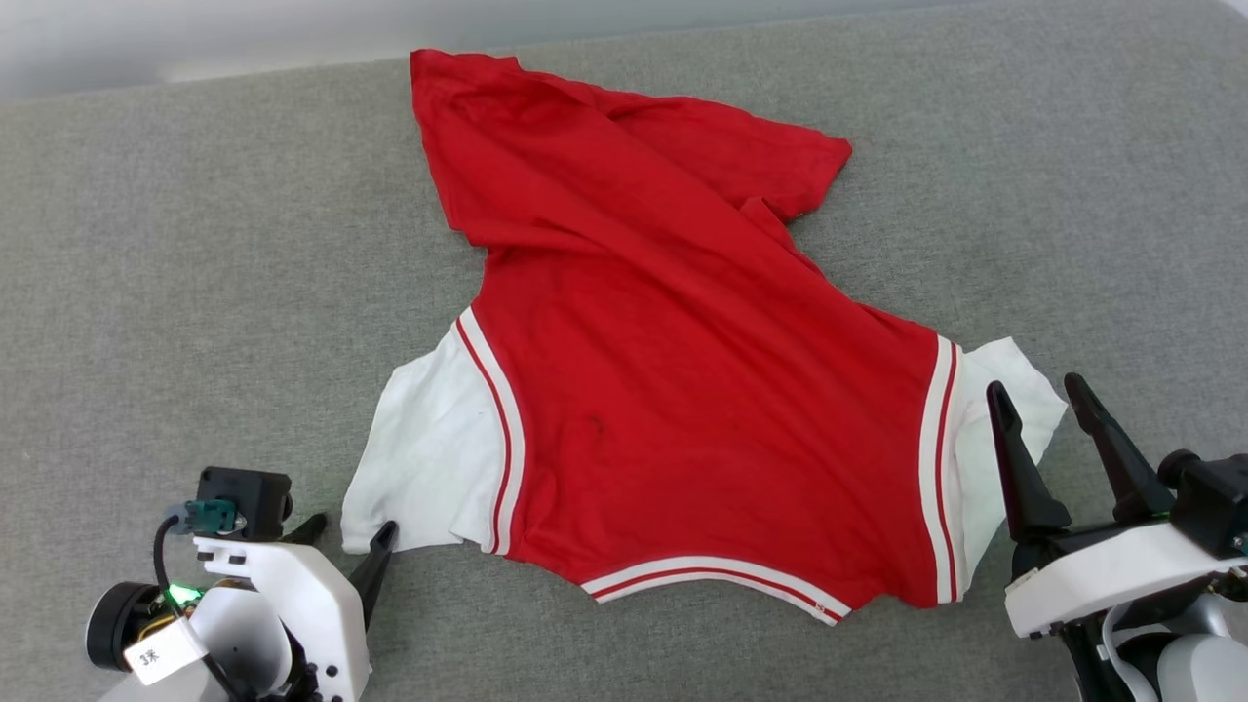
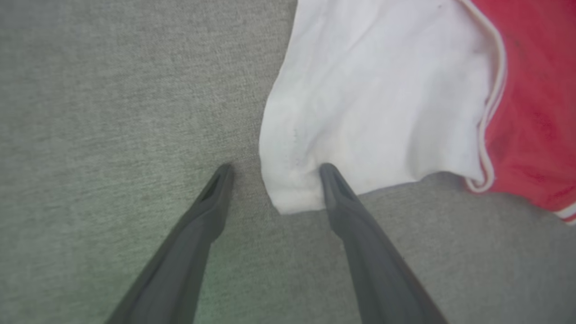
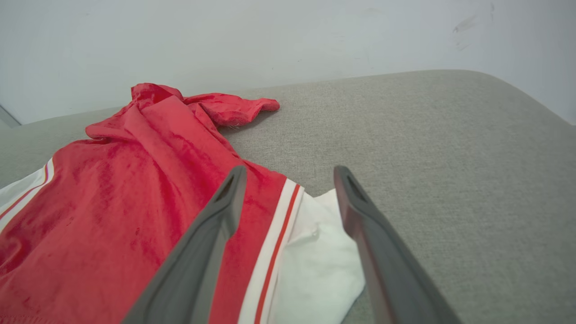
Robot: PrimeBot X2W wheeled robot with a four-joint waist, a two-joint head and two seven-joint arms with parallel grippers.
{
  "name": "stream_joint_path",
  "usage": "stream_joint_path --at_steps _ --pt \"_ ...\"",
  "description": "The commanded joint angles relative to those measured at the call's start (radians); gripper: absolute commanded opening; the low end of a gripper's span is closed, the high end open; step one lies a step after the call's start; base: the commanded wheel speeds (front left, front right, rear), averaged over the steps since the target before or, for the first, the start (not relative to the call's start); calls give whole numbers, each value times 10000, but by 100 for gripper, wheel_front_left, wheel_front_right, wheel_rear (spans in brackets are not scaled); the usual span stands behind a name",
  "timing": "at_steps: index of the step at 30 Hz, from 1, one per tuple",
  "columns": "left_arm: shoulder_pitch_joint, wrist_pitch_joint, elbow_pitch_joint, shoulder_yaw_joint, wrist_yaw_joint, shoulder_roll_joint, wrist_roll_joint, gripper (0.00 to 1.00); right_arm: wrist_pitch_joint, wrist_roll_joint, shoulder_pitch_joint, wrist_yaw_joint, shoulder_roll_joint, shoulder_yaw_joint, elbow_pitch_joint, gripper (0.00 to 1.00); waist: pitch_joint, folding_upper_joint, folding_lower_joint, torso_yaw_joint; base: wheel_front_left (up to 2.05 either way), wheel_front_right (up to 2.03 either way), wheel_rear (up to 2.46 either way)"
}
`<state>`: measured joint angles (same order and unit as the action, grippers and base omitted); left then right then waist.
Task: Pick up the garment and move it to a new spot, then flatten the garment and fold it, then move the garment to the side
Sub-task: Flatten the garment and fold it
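Garment: the red shirt (image 1: 682, 390) lies spread on the middle of the grey cushion, plain red side up, collar end near and hem end far.
Garment's lie: mostly flat. The far part slants toward the far left, and a red flap (image 1: 760, 156) is folded over and wrinkled at the far right.
Collar trim: a white band with a red stripe (image 1: 712, 575) curves along the near edge.
Left sleeve: white (image 1: 429, 448), spread out flat at the near left, joined to the red body by striped trim.
Right sleeve: white (image 1: 978, 458), at the near right, its outer end slightly bunched.
Left gripper: (image 1: 353, 531) is low at the near left corner of the left sleeve, fingers spread apart and grasping nothing. In the left wrist view (image 2: 276, 170) the sleeve's corner (image 2: 292, 193) lies between the two fingers, and the finger on the shirt's side has its tip at the white cloth. I cannot tell whether it presses on the cloth.
Right gripper: (image 1: 1033, 388) is at the right sleeve, fingers released and wide, holding nothing. In the right wrist view (image 3: 290, 172) the striped trim and white sleeve (image 3: 315, 270) lie between the fingers, seemingly beneath them.
Cushion: grey woven fabric (image 1: 146, 292), bare on both sides of the shirt.
Wall: pale (image 3: 270, 36), beyond the cushion's far edge.
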<state>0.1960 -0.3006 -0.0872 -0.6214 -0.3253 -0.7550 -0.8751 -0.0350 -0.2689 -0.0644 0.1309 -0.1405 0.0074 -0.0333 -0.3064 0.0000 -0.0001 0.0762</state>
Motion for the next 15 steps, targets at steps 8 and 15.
stream_joint_path --at_steps 8,15 --pt "15 1 1161 -344 463 471 -217 0 -20 101 -177 -4 -6 76 177 100 -16 0 1 -10 0 0 0" --pt "-6 1526 896 585 103 404 -61 0 1134 253 328 -4 -469 -161 47 100 615 0 1 -236 0 0 0"
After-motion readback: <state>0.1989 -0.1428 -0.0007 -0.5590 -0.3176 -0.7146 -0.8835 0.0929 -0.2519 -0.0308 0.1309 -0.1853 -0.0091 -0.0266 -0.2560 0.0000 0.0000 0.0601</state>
